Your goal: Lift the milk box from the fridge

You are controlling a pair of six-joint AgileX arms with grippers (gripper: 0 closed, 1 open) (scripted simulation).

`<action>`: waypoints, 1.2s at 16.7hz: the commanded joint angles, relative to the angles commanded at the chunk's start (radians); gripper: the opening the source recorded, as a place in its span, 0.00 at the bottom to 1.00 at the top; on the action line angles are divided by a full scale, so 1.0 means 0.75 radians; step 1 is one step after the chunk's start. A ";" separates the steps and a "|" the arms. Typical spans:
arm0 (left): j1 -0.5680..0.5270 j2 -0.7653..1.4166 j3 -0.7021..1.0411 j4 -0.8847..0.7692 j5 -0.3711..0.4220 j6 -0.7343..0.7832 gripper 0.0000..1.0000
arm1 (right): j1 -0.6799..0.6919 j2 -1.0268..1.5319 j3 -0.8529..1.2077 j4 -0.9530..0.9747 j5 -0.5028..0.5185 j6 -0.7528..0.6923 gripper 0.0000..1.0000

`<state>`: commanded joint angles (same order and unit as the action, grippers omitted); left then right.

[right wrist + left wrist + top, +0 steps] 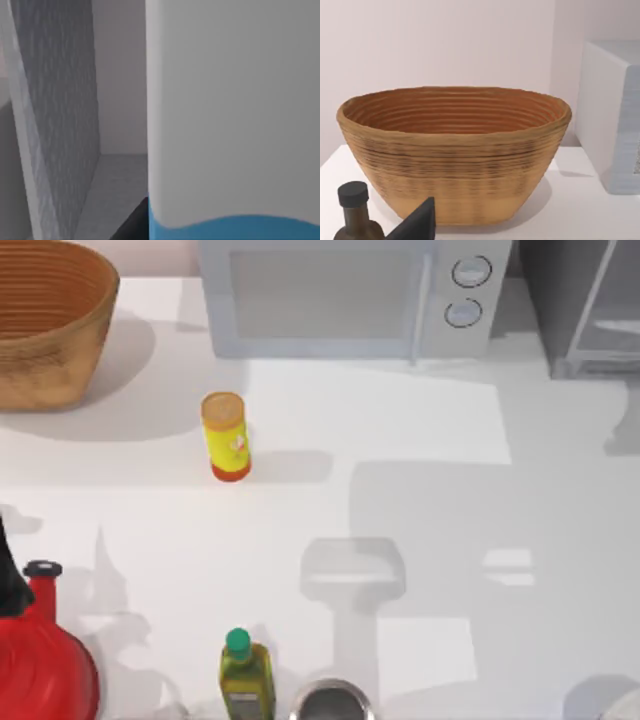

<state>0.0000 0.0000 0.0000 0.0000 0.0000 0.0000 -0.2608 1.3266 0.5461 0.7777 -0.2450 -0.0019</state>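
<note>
Jaws of either arm: whether apart or together I cannot tell. From the right wrist view, the milk box [232,115] looms very close, white above a blue band, beside a grey textured wall of the fridge [60,120], which stands at the bench's [420,420] far right corner [585,305]. From the left wrist view, a woven basket [455,150] sits in the centre, near the white microwave [350,295].
</note>
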 joint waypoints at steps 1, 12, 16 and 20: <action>0.000 0.000 0.000 0.000 0.000 0.000 1.00 | 0.023 -0.131 -0.053 -0.073 0.022 0.000 0.00; 0.000 0.000 0.000 0.000 0.000 0.000 1.00 | 0.290 -1.545 -0.631 -0.888 0.272 0.007 0.00; 0.000 0.000 0.000 0.000 0.000 0.000 1.00 | 0.343 -1.750 -0.721 -1.025 0.322 0.003 0.00; 0.000 0.000 0.000 0.000 0.000 0.000 1.00 | 0.348 -1.769 -0.728 -1.037 0.327 0.003 0.00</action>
<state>0.0000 0.0000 0.0000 0.0000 0.0000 0.0000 0.0000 0.0000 0.0000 0.0000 0.0000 0.0000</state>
